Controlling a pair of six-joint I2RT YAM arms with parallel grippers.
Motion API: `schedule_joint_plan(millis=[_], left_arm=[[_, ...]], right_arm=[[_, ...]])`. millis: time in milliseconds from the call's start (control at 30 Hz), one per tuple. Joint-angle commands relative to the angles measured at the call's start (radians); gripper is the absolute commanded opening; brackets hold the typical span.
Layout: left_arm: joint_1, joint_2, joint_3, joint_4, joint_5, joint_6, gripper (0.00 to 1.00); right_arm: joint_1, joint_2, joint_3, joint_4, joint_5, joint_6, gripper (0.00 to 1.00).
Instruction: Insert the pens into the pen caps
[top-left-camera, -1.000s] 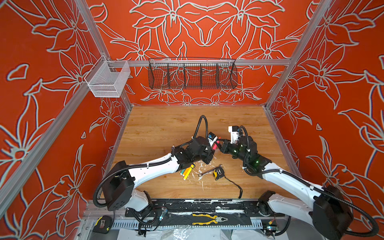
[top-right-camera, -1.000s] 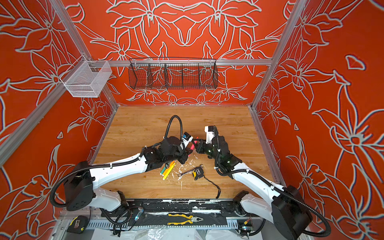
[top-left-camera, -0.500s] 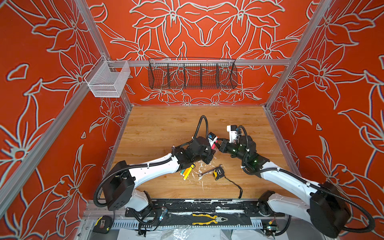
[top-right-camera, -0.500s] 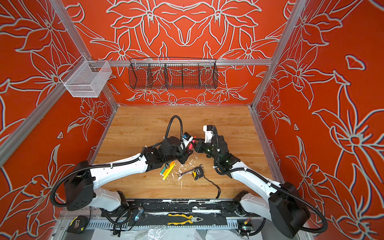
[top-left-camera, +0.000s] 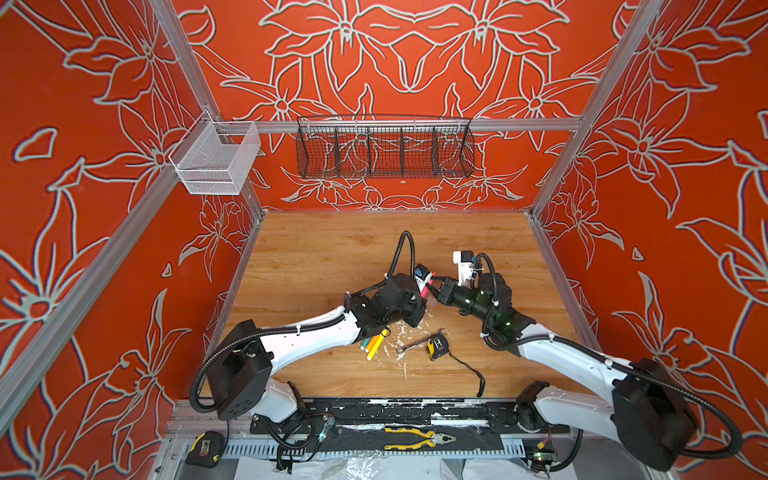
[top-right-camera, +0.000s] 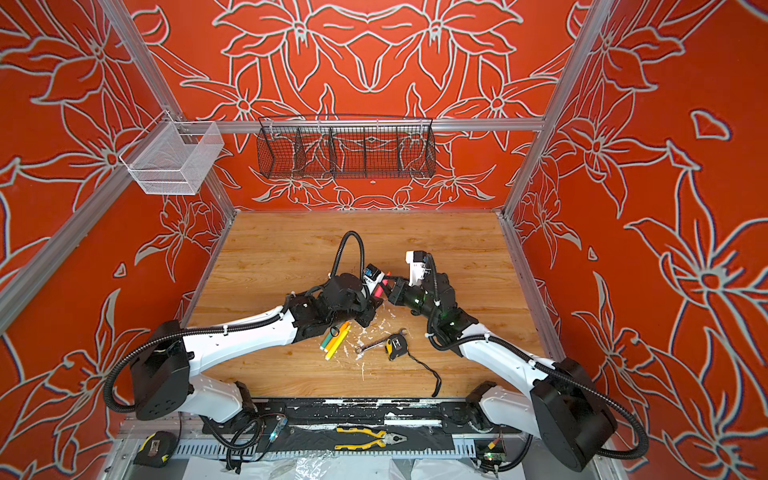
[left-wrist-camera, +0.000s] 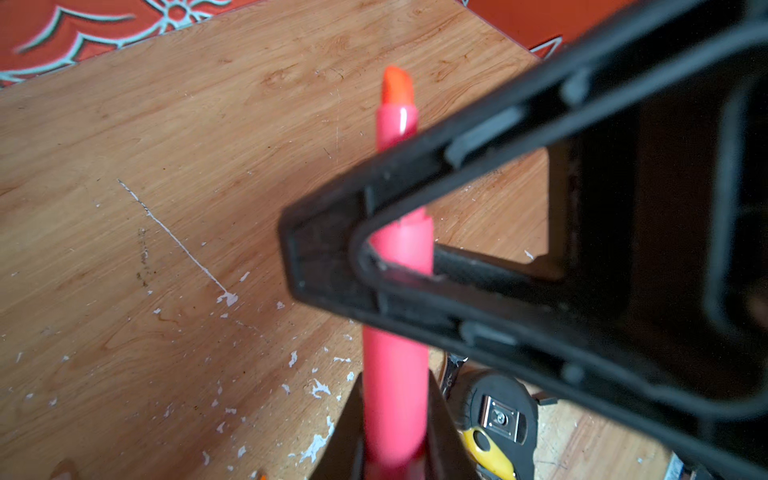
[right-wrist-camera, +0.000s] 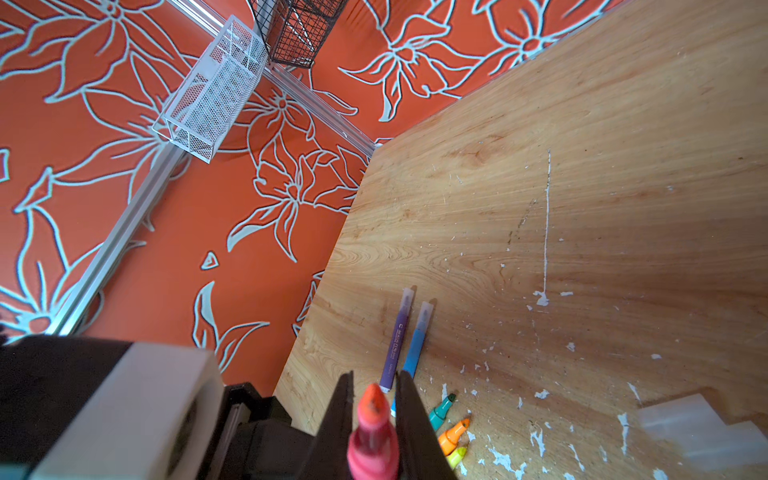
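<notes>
**Pink pen spans 2 grippers, tip bare**

The right gripper (right-wrist-camera: 375, 380) is clamped on the pink pen (left-wrist-camera: 401, 245) just behind its uncapped tip. The pen's long axis runs back into the left gripper (left-wrist-camera: 394, 432), whose fingers flank the barrel; I cannot tell whether they are gripping or slack. The pen is held off the counter (right-wrist-camera: 540, 208). A blurred whitish heap, probably loose pen caps (right-wrist-camera: 698, 428), lies on the counter well apart from the tip.
</notes>
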Motion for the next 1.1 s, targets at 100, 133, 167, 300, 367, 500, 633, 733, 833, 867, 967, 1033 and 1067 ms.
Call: schedule_joint_plan(millis=[100,133,167,300,367,500,633,733,833,867,967,1033,1067], left_arm=[[-0.013,-0.018,-0.014,0.053,0.029,0.008,0.30],[-0.013,-0.017,-0.013,0.053,0.031,0.009,0.30],[-0.013,-0.016,-0.013,0.053,0.029,0.008,0.30],[-0.012,-0.017,-0.020,0.060,0.011,0.007,0.23],[-0.008,-0.018,-0.026,0.068,0.007,0.005,0.22],[0.003,-0.021,-0.028,0.069,0.013,-0.011,0.08],[0.033,-0.037,-0.044,0.082,0.027,-0.039,0.00],[0.076,-0.048,-0.063,0.087,0.028,-0.084,0.00],[0.132,-0.064,-0.088,0.094,0.041,-0.142,0.00],[0.150,-0.072,-0.103,0.105,0.041,-0.159,0.00],[0.184,-0.101,-0.141,0.127,0.018,-0.190,0.00],[0.185,-0.111,-0.146,0.125,0.000,-0.186,0.00],[0.185,-0.113,-0.146,0.123,-0.002,-0.184,0.00]], right_arm=[[0.005,0.039,-0.028,0.097,-0.053,0.071,0.00],[0.007,0.044,-0.032,0.115,-0.057,0.076,0.00],[0.007,0.050,-0.036,0.130,-0.061,0.081,0.00],[0.007,0.059,-0.047,0.152,-0.061,0.097,0.00],[0.008,0.063,-0.055,0.158,-0.057,0.106,0.00],[0.010,0.085,-0.054,0.181,-0.071,0.121,0.00],[0.009,0.085,-0.035,0.136,-0.064,0.100,0.19],[0.008,0.048,0.011,-0.069,0.023,0.043,0.45],[0.008,0.003,0.089,-0.381,0.208,-0.020,0.54],[0.008,-0.007,0.117,-0.484,0.289,-0.028,0.55],[0.005,-0.006,0.183,-0.684,0.477,-0.043,0.55],[0.002,0.020,0.220,-0.752,0.544,-0.056,0.52],[0.000,0.041,0.243,-0.778,0.561,-0.060,0.52]])
